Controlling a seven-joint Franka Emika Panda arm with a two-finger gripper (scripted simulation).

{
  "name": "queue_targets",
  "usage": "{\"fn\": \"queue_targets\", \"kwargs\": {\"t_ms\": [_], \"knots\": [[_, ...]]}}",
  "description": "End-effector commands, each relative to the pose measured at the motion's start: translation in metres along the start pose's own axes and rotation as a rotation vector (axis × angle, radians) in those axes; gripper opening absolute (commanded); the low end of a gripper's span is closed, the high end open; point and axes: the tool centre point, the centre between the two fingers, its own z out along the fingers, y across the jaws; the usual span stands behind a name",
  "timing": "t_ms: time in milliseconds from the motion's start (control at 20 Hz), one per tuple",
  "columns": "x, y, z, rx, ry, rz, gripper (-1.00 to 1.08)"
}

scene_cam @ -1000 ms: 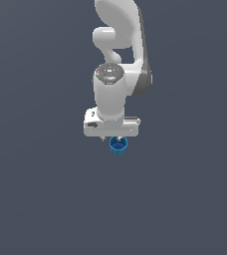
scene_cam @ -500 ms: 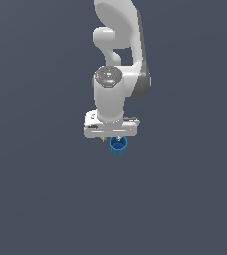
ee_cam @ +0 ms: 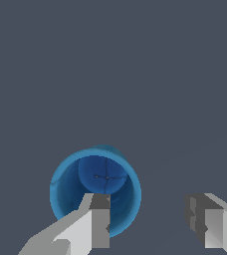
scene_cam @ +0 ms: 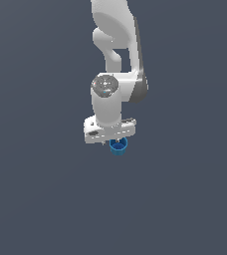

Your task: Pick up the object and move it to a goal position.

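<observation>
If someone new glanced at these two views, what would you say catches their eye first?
The small bright blue cup stands out first against the plain dark grey ground, its hollow top facing the wrist camera. In the exterior view it peeks out just beneath the white arm. The gripper is open, with one finger overlapping the cup's rim and the other well off to its side.

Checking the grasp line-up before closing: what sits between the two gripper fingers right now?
In the wrist view the gap is mostly bare floor; one finger overlaps the blue cup, which lies mostly off to that side, with only its right wall between them.
</observation>
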Motion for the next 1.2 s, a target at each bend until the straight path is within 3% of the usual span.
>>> {"fn": "queue_targets", "kwargs": {"t_ms": [0,500,1150], "knots": [[-0.002,0.001,0.008,0.01,-0.007,-0.048,0.28],[-0.007,0.002,0.026,0.036,-0.02,-0.165,0.28],[-0.008,0.001,0.048,0.039,-0.021,-0.178,0.28]]}}
